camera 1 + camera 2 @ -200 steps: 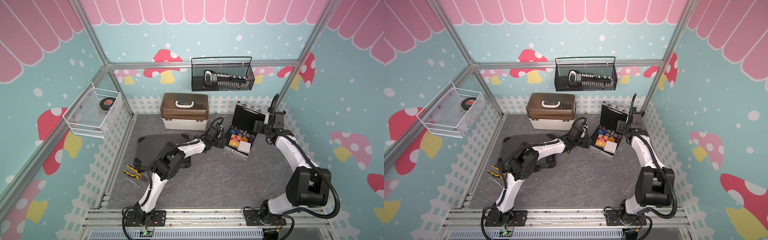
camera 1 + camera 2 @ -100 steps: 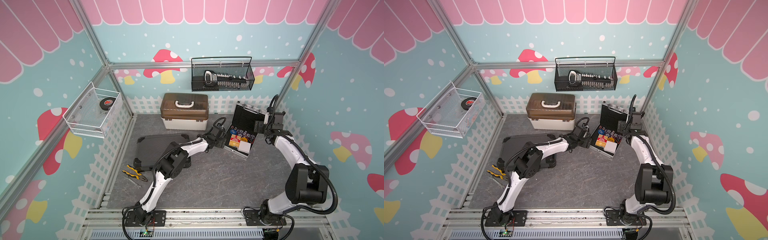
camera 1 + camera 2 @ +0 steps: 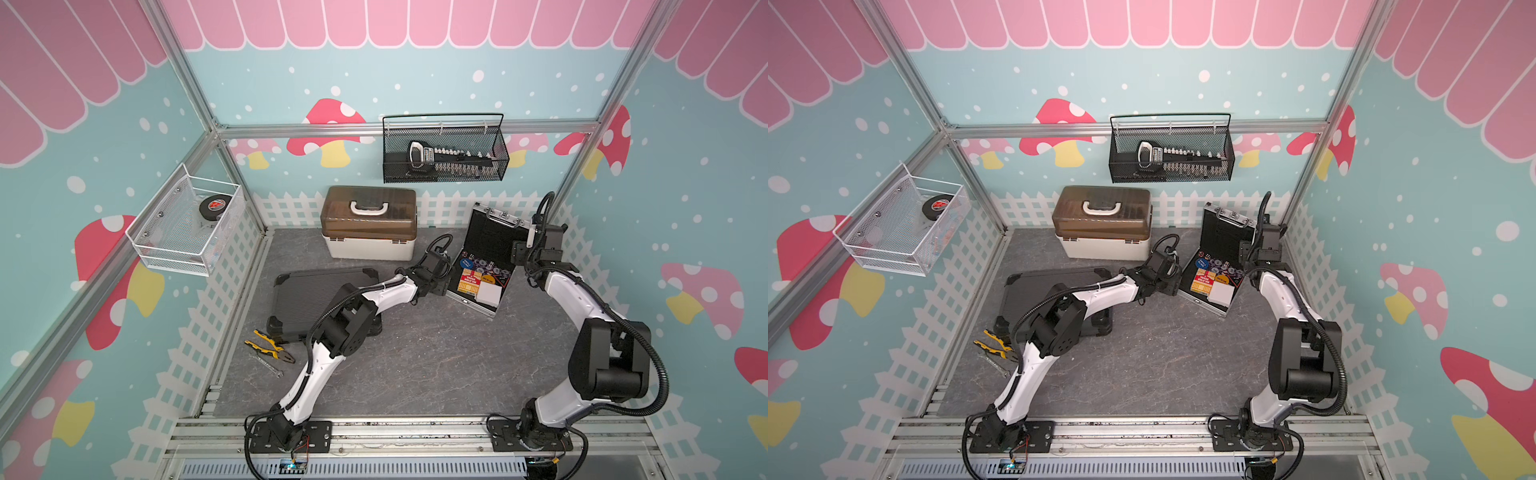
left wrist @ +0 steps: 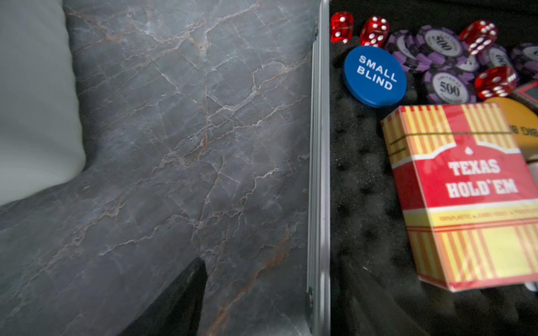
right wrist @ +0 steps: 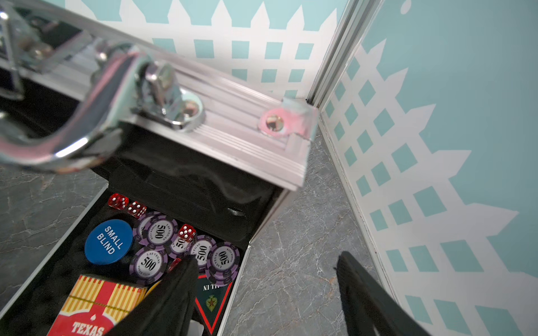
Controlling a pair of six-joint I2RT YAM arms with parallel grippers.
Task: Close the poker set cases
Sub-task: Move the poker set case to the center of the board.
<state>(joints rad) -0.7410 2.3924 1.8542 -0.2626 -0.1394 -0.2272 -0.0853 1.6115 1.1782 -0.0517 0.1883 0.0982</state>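
Right wrist view: right gripper (image 5: 265, 259) stood agape and empty, one finger in frame over the tray of the silver poker case (image 5: 233, 122); that case sat right of centre in both top views, lid raised; black poker case (image 3: 316, 291), left of centre, lay shut; left gripper (image 3: 441, 280) sat at the tray's left rim, jaw state not determinable. Risk: the lid could drop on that finger, or foul the loose Texas Hold'em deck (image 4: 465, 197). Count: two cases; one deck; one Small Blind button (image 4: 374, 76); four red dice (image 4: 375, 30).

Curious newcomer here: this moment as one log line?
large black ribbed case: shut | small silver aluminium case: open, lid up | right hand: open, near lid | left hand: beside silver case
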